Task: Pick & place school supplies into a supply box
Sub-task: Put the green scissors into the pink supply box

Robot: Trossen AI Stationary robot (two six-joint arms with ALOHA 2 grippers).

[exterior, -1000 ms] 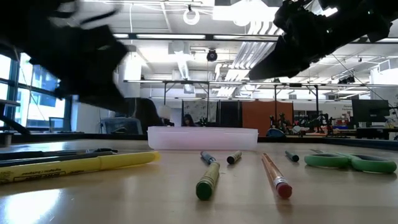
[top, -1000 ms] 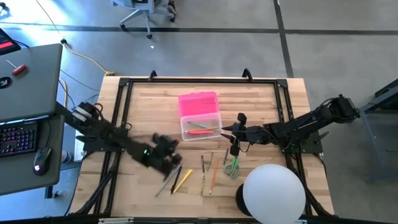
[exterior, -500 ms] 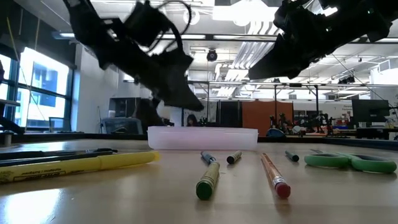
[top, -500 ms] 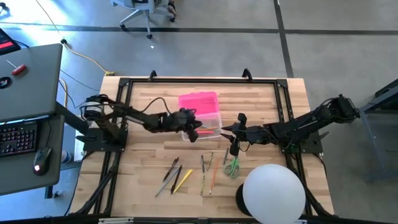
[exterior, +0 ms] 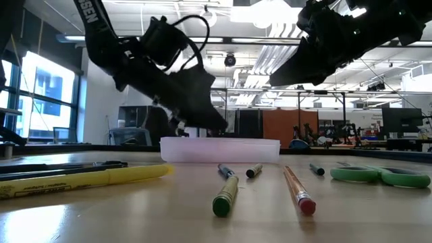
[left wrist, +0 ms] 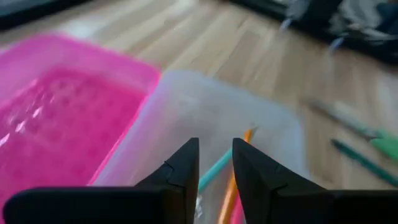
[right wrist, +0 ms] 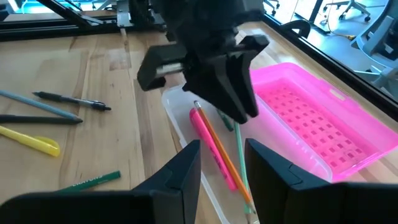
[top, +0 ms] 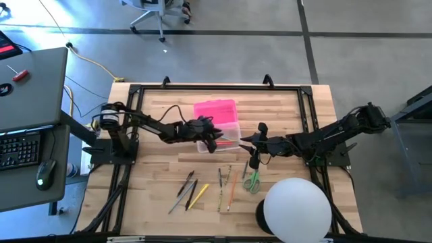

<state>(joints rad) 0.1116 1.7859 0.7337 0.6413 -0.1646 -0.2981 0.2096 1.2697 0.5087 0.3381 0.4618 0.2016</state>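
Left gripper hung over the supply box, fingers slightly apart, gripping nothing; right gripper waited just beside the box, fingers spread

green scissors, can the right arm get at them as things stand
Probably yes. The green scissors lie bare on the table just in front of the right gripper, which hovers open beside the supply box. Only loose pens lie nearby, none on top.
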